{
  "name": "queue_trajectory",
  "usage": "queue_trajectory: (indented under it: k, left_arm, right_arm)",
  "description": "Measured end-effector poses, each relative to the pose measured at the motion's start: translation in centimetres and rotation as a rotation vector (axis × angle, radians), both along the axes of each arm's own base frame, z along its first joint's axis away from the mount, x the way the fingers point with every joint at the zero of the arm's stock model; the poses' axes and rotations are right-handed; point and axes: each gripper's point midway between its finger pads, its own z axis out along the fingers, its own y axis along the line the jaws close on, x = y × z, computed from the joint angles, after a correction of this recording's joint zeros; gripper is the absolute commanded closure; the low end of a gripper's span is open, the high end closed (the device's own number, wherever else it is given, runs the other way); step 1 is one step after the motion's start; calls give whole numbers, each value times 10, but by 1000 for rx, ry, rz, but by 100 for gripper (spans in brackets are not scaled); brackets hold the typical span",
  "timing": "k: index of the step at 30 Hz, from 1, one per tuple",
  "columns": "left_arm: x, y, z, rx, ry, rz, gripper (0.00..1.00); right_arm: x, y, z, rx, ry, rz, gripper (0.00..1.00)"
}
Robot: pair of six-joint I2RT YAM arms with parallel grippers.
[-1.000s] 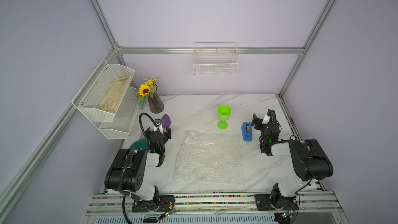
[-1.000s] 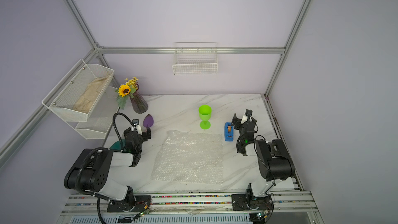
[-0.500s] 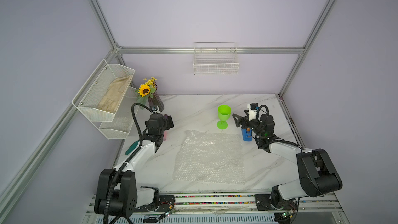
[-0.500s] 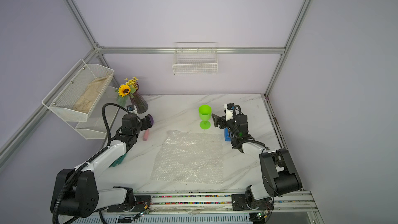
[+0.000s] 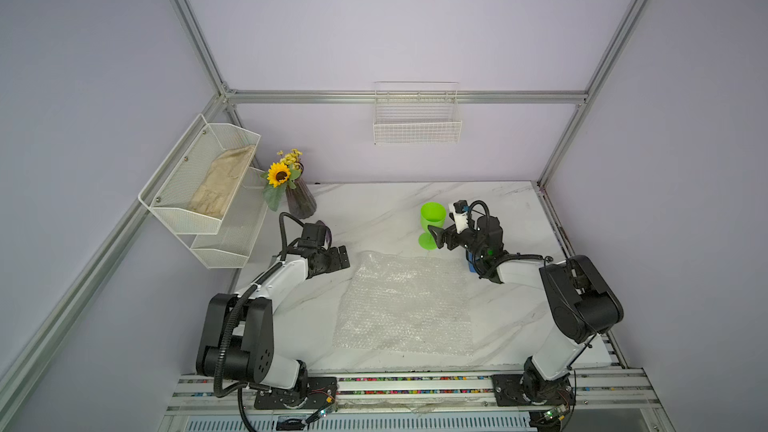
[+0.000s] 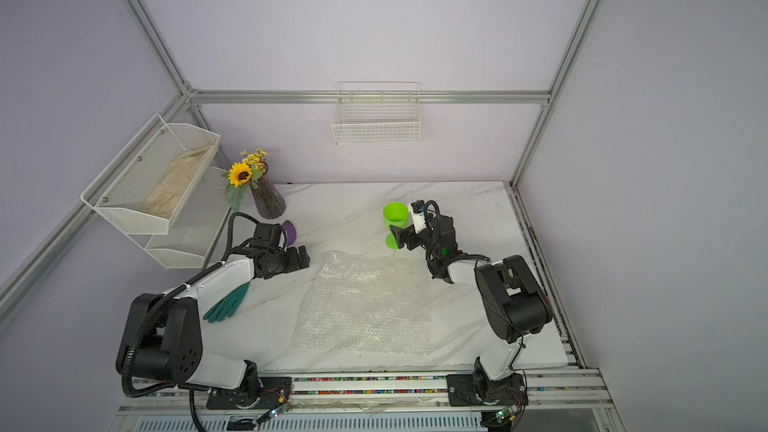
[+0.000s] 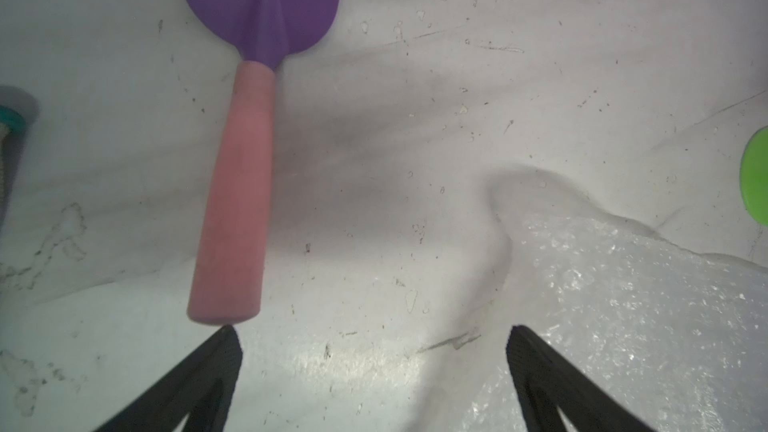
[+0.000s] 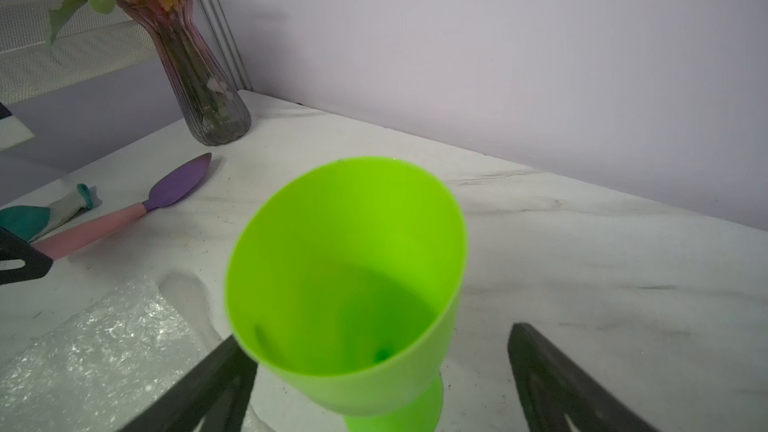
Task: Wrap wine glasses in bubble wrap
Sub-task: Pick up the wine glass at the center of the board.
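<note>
The lime-green wine glass [image 5: 432, 216] [image 6: 395, 214] stands upright on the marble table just beyond the bubble wrap's far edge. The bubble wrap [image 5: 405, 305] [image 6: 365, 305] lies flat in the middle of the table. My right gripper [image 5: 436, 236] [image 6: 400, 238] is open around the glass's lower bowl [image 8: 345, 268]; one finger [image 8: 216, 384] is close against it and the other stands apart. My left gripper [image 5: 343, 257] [image 7: 374, 334] is open and empty, low over the table by the wrap's far left corner [image 7: 623, 305].
A purple trowel with a pink handle [image 7: 232, 201] [image 8: 104, 226] lies right ahead of the left gripper. A teal glove [image 6: 226, 305] lies under the left arm. A purple vase with a sunflower [image 5: 300, 201] stands far left, below white wire shelves [image 5: 199, 184]. A blue object [image 5: 471, 267] sits under the right arm.
Both arms have unfolded from their rest poses and reached out. The right gripper came up to the wine glass; the left moved right to the wrap's corner.
</note>
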Motion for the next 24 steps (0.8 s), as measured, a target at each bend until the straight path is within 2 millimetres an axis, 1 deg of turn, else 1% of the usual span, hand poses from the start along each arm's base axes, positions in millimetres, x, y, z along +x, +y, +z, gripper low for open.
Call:
queue_trajectory:
  k: [3, 5, 7, 9, 12, 14, 18, 21, 23, 24]
  left_arm:
    - [-2, -1, 0, -14, 15, 9, 0]
    - [-3, -3, 1, -22, 20, 4, 0]
    - [-2, -7, 2, -38, 21, -6, 0]
    - [0, -11, 4, -55, 19, -20, 3]
    - [3, -20, 6, -87, 21, -59, 6]
    - [3, -27, 5, -106, 28, -87, 9]
    - [4, -46, -1, -143, 54, -168, 19]
    - [7, -63, -4, -172, 70, -236, 21]
    - [9, -72, -4, -180, 74, -278, 22]
    - [10, -76, -4, -183, 76, -299, 24]
  right_arm:
    - [15, 9, 0, -10, -13, 32, 3]
    - [20, 15, -2, -16, -18, 53, 3]
    - [26, 19, -5, -20, -22, 71, 6]
    - [29, 22, -9, -24, -20, 84, 9]
    - [29, 24, -13, -28, -18, 99, 17]
    - [29, 26, -12, -27, -21, 107, 21]
    - [29, 28, -10, -22, -24, 119, 25]
    - [28, 28, -9, -21, -20, 121, 26]
    - [26, 27, -3, -18, -20, 120, 27]
    - [25, 27, 4, -14, -25, 120, 27]
